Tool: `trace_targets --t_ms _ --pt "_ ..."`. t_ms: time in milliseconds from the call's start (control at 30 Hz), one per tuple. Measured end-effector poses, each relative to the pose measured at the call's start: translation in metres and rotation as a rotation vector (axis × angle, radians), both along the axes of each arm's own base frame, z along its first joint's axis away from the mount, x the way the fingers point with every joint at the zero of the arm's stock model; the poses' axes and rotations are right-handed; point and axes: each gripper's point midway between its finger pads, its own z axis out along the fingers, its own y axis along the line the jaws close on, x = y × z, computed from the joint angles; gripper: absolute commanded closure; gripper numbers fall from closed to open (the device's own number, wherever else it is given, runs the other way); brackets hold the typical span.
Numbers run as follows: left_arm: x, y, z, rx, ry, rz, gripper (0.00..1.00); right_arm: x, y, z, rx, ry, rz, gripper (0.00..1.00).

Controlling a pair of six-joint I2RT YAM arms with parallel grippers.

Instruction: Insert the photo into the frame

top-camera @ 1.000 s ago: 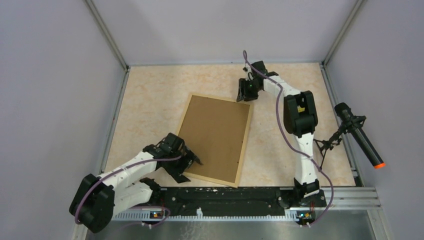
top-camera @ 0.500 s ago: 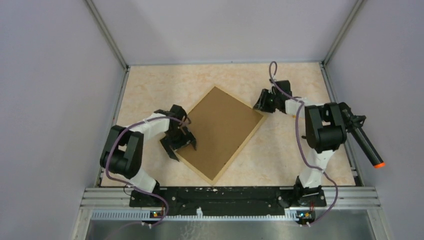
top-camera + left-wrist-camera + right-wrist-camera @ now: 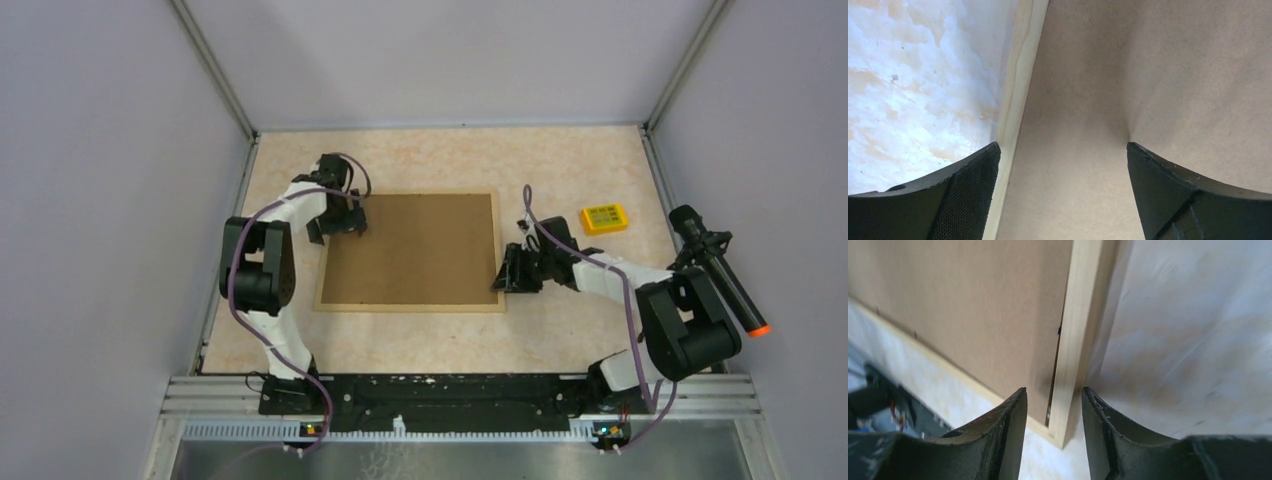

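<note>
The frame [image 3: 415, 250] lies flat, back up, in the middle of the table, its brown board ringed by a light wood rail. The photo is hidden. My left gripper [image 3: 335, 225] hangs over the frame's far left corner. In the left wrist view it [image 3: 1063, 150] is wide open, one finger over the left rail [image 3: 1020, 85] and the other over the board. My right gripper [image 3: 508, 275] is at the right rail near the near right corner. Its jaws [image 3: 1054, 392] straddle the rail [image 3: 1080, 315], partly open, with small gaps either side.
A small yellow box [image 3: 604, 217] lies on the table to the right of the frame. A black cylinder with an orange tip [image 3: 720, 272] on a stand pokes in at the right edge. Grey walls close in three sides.
The frame has turned from a slanted lie to square with the table. My left gripper moved to its far left corner, my right gripper came nearer to its right rail. The yellow box now shows.
</note>
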Motion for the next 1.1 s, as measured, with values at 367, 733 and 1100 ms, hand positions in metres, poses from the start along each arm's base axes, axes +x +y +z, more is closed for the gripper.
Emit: trace_targets --t_ms 367,733,1100 --pt "-0.052 -0.104 0.089 -0.402 -0.336 -0.302 0.26 -0.019 -0.018 0.032 0.045 0.118 0.037 0.59" --pt "-0.172 -0.319 0.040 -0.946 -0.051 -0.707 0.63 -0.024 -0.012 0.008 0.080 0.244 0.061 0.62" --pt "-0.182 -0.333 0.008 -0.971 0.019 -0.665 0.66 -0.025 -0.005 -0.006 0.054 0.269 0.084 0.66"
